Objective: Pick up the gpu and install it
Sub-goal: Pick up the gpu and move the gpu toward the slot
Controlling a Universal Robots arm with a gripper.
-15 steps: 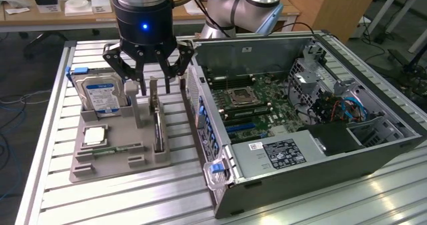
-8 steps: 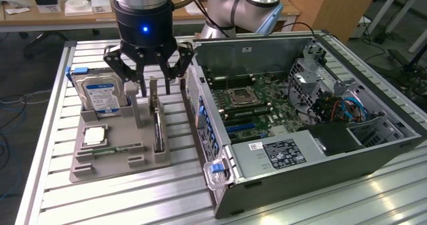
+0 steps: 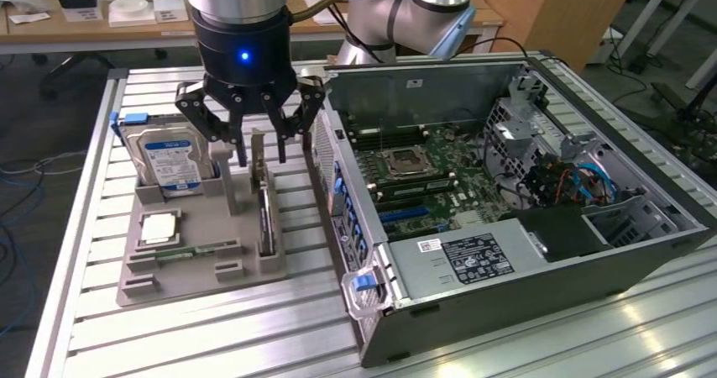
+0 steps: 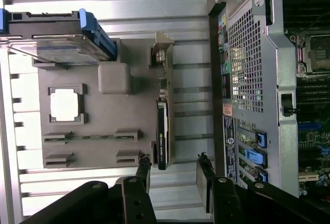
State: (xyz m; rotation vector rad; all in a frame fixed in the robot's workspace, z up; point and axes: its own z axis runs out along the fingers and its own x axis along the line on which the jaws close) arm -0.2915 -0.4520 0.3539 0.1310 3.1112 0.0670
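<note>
the gpu (image 3: 265, 214) stands on edge in its slot of the grey holder tray (image 3: 191, 270), just beside the open computer case (image 3: 538, 311), so you have neither the pickup nor the install done yet. your gripper (image 3: 260, 154) hangs just above the card, jaws spread wide and holding nothing. the card looks thin and dark, with what seems to be a silvery bracket at one end, though edge-on that's hard to confirm.
</note>
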